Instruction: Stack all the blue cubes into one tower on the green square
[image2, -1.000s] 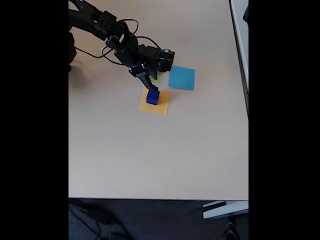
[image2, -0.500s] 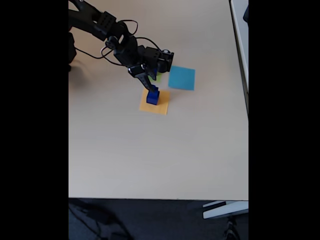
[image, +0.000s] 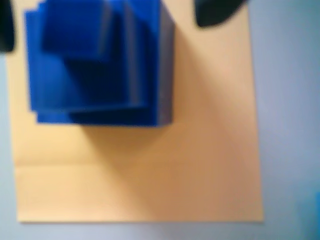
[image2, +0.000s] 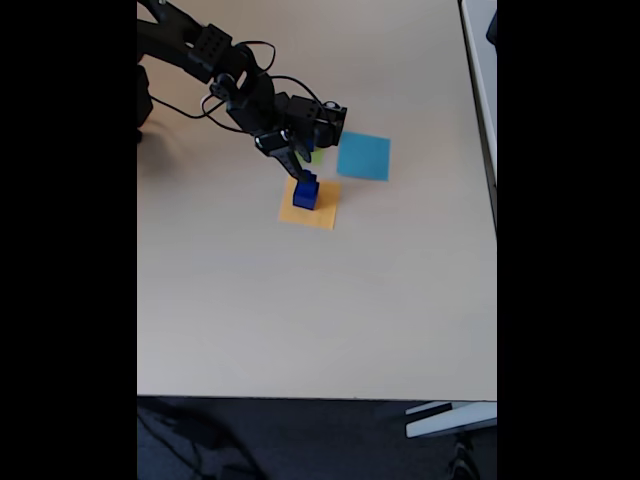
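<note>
Several blue cubes (image: 100, 65), nested by size in one tower, stand on the orange square (image: 150, 170), not the green square (image2: 316, 156) beside it. Transfer outstanding. Gripper (image2: 300, 168) above the tower; open, but how far cannot be told.

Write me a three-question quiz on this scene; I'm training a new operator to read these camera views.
1. True or false: the blue cubes stand stacked on the green square.
2. In the fixed view, which coloured sheet lies right of the hand? A cyan-blue square B red C white
3. Fill in: in the wrist view the stack sits near the sheet's top ____ corner.

Key: 1 false, it is the orange-yellow square. 2 A. 3 left.
</note>
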